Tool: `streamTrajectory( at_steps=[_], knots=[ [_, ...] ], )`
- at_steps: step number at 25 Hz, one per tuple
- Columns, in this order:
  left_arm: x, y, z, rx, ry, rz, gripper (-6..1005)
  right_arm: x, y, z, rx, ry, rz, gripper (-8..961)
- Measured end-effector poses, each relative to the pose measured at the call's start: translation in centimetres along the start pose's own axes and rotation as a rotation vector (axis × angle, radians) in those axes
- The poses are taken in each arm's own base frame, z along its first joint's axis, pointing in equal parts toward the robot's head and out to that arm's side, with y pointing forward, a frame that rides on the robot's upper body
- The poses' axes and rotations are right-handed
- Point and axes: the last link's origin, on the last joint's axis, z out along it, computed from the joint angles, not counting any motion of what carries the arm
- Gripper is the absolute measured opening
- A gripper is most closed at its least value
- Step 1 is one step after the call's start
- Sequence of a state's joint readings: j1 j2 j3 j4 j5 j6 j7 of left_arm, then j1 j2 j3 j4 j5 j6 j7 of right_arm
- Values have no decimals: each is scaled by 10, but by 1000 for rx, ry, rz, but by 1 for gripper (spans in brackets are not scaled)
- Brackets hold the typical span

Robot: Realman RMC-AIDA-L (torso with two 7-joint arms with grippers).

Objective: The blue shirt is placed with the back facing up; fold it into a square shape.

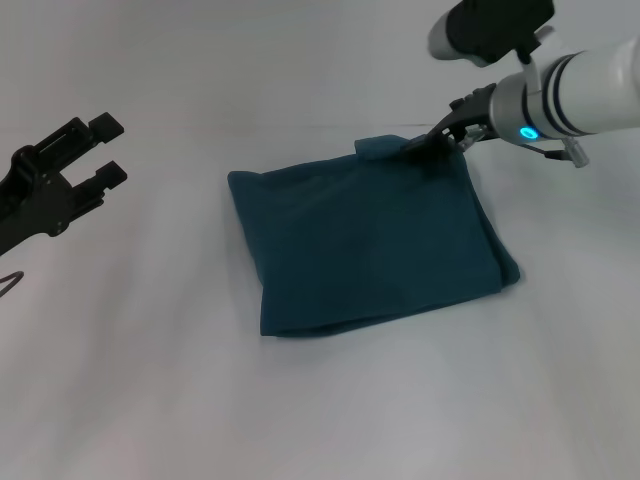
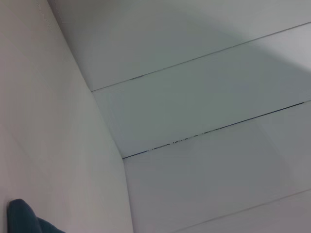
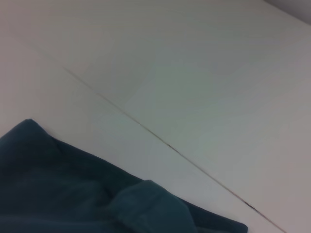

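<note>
Cotton, soft and light: the blue shirt (image 1: 370,240) lies mid-worktop, nearly square. My right fingers (image 1: 440,140) hover open at its far edge, the place to hold; left fingers (image 1: 100,150) hover apart, left edge.

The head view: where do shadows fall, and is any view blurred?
Head view: a soft shadow under the blue shirt along its near edge, another below the right tool; left tool sharp. Both wrist views: soft, shirt edges blurred.

You have a plain white bench (image 1: 150,380); the blue shirt (image 1: 365,240) lies flat on it near the middle, folded into a rough square.
</note>
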State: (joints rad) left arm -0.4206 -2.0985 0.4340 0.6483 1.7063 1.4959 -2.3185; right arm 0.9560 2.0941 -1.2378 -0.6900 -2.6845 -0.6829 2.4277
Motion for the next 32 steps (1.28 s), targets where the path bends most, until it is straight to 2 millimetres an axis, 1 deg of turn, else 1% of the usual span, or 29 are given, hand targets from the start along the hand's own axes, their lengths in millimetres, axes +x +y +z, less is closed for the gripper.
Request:
streamTrajectory(
  at_steps=[6, 9, 15, 20, 22, 24, 28, 32],
  knots=[
    [1, 0, -1, -1, 10, -3, 797, -2, 14, 7, -14, 30, -104, 947],
    [1, 0, -1, -1, 13, -2, 797, -4, 17, 8, -13, 28, -126, 947],
    [2, 0, -1, -3, 19, -3, 798, -6, 10, 12, 49, 7, -122, 947],
    [2, -1, -1, 1, 23, -5, 798, -1, 12, 19, 69, 29, -152, 947],
    [3, -2, -1, 5, 27, -6, 798, -3, 11, 20, 78, 19, -134, 947],
    [3, -2, -1, 6, 28, -6, 798, -5, 8, 19, 95, -1, -93, 947],
    [3, -2, -1, 10, 31, -6, 798, -7, -7, 16, 148, -39, 26, 946],
    [4, -2, -1, 8, 31, -6, 797, 0, -23, 12, 192, -21, 100, 940]
  ],
)
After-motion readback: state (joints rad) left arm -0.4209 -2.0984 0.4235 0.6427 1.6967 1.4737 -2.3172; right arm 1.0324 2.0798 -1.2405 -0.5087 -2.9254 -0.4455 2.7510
